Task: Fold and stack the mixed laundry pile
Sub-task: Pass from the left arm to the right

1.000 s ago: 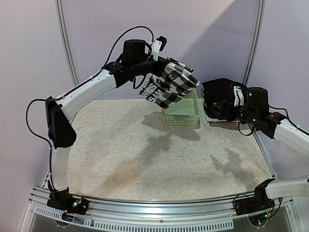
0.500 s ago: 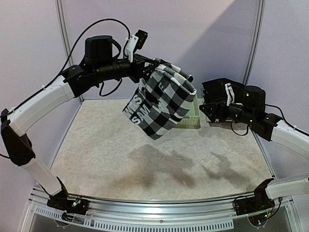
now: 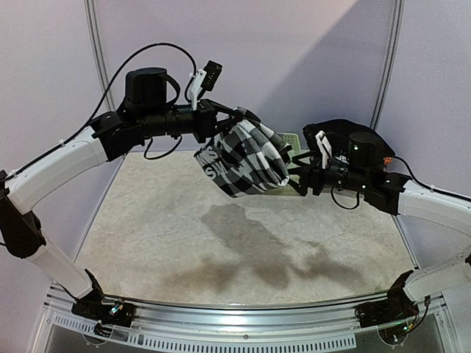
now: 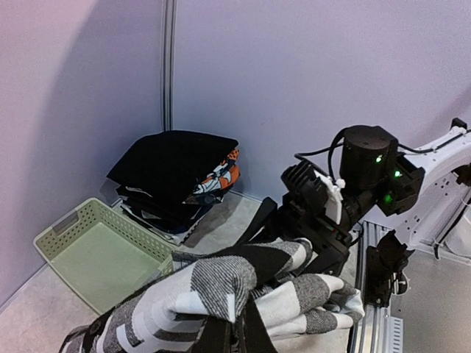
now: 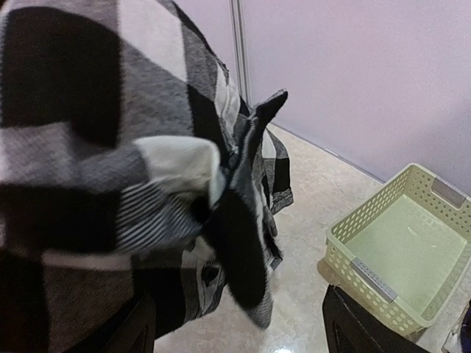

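Observation:
My left gripper (image 3: pixel 232 123) is shut on the black-and-white checked shirt (image 3: pixel 244 158) with white lettering and holds it bunched, high above the table. In the left wrist view the shirt (image 4: pixel 221 290) drapes over my closed fingers (image 4: pixel 237 332). My right gripper (image 3: pixel 297 175) is open, right at the shirt's right edge. In the right wrist view the shirt (image 5: pixel 110 147) hangs between the spread fingers (image 5: pixel 140 323). A stack with a plain black cloth (image 4: pixel 173 158) on top and an orange-blue-white printed piece (image 4: pixel 221 173) showing sits in the far right corner (image 3: pixel 335 131).
A pale green slotted basket (image 4: pixel 96 254) stands empty at the back beside the stack, mostly hidden by the shirt in the top view (image 3: pixel 293 138); it also shows in the right wrist view (image 5: pixel 397 250). The mottled beige table (image 3: pixel 184 228) is walled at back and sides.
My right arm has swung left, away from the stack, up to the shirt. My left arm has brought the shirt slightly left and higher, more bunched.

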Robot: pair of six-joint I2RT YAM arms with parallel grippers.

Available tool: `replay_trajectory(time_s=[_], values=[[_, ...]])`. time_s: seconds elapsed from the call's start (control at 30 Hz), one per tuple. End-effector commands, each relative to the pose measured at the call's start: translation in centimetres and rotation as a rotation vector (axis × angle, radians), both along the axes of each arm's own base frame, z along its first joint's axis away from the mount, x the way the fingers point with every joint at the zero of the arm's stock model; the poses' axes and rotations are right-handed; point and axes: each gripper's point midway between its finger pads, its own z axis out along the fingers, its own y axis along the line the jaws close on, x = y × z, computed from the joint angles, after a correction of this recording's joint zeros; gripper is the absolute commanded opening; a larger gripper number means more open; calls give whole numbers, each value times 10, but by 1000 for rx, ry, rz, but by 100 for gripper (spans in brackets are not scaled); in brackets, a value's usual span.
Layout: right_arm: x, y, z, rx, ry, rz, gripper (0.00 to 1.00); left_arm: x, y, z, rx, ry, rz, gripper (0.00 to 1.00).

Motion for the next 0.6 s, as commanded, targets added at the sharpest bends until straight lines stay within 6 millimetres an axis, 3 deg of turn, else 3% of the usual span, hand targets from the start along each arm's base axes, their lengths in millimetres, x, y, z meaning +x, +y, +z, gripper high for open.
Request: replay_trajectory(time_s=[0.0, 0.13, 0.23, 0.37, 0.57], values=[[18, 16, 12, 16, -61, 12, 77, -19, 6, 38, -95, -63, -42, 0], [28, 22, 10, 18, -72, 3, 62, -20, 8, 35, -85, -62, -40, 0], [27, 24, 9, 25, -73, 13, 39, -18, 10, 31, -74, -64, -20, 0], [11, 25, 18, 55, -88, 45, 2, -11, 15, 24, -59, -61, 26, 0], [-38, 26, 66, 140, -163, 163, 0, -2, 34, 4, -52, -27, 108, 0]])
